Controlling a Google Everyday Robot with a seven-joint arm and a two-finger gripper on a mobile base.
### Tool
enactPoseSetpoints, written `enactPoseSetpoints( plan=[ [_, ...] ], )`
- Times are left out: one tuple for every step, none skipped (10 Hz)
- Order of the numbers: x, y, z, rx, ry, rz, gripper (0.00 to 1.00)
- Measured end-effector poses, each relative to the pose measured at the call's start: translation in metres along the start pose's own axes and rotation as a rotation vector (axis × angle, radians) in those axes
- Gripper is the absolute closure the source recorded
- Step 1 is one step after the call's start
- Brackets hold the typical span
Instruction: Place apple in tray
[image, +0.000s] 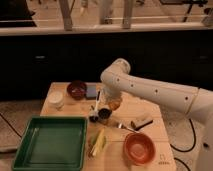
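One apple (115, 104) beside, perhaps against, the one hand (99, 116) at centre, grip indiscernible; one tray (50, 143), two bowls (76, 90) (138, 148).

Near right, orange-red round plastic bowl (138, 148); long yellow-green corn-like item (98, 142) left of it. Far: dark-red round bowl (76, 89), white cup (56, 99) far left. Gripper (100, 113) over mid-table.

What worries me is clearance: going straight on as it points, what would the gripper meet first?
Likely the table, just below: the gripper hangs mid-table beside the apple, pointing down; depth is unclear.
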Motion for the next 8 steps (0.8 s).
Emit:
enactPoseSetpoints(
  plan=[
    [0.003, -0.01, -0.004, 0.013, -0.002, -0.015, 1.0],
    [0.004, -0.017, -0.005, 0.019, -0.011, -0.025, 1.0],
    [0.006, -0.022, -0.009, 0.022, -0.017, -0.032, 1.0],
    [0.007, -0.03, -0.01, 0.021, -0.03, -0.037, 1.0],
    [0.01, -0.045, -0.013, 0.023, -0.044, -0.04, 1.0],
    [0.01, -0.053, -0.015, 0.019, -0.062, -0.038, 1.0],
    [0.01, -0.058, -0.016, 0.013, -0.079, -0.032, 1.0],
    [0.012, -0.067, -0.016, 0.014, -0.09, -0.031, 1.0]
  ],
)
